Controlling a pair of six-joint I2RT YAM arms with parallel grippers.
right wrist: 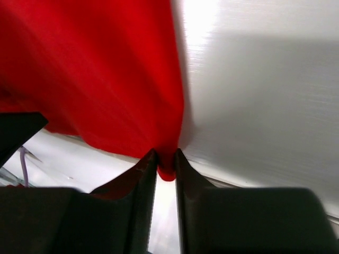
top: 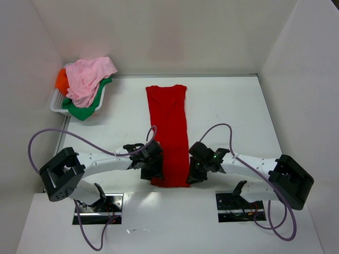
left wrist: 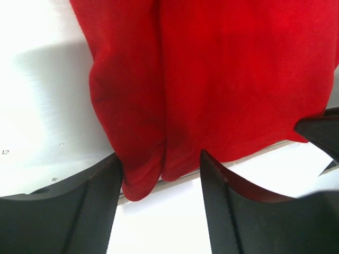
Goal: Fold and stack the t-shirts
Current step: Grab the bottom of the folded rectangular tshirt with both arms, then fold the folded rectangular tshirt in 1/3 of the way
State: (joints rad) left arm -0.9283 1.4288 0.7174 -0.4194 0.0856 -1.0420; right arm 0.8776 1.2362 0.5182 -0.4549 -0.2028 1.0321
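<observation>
Lying in the middle of the table (top: 233,116), the red shirt (top: 168,127) forms a long narrow strip that runs from the far side toward the arms. The left gripper (top: 153,168) sits at its near left corner and the right gripper (top: 193,172) at its near right corner.

In the left wrist view the fingers (left wrist: 95,206) stand wide apart. A rounded fold of red cloth hangs between them and touches only the left one, so nothing is clamped. In the right wrist view the fingers (right wrist: 132,190) are pressed nearly together, pinching the tip of the shirt's corner.

At the far left a white basket (top: 57,100) holds the other shirts in a loose heap. The pink shirt (top: 87,76) is on top, the green shirt (top: 79,111) spills over the near rim, and the orange shirt (top: 61,80) shows at the far left.
</observation>
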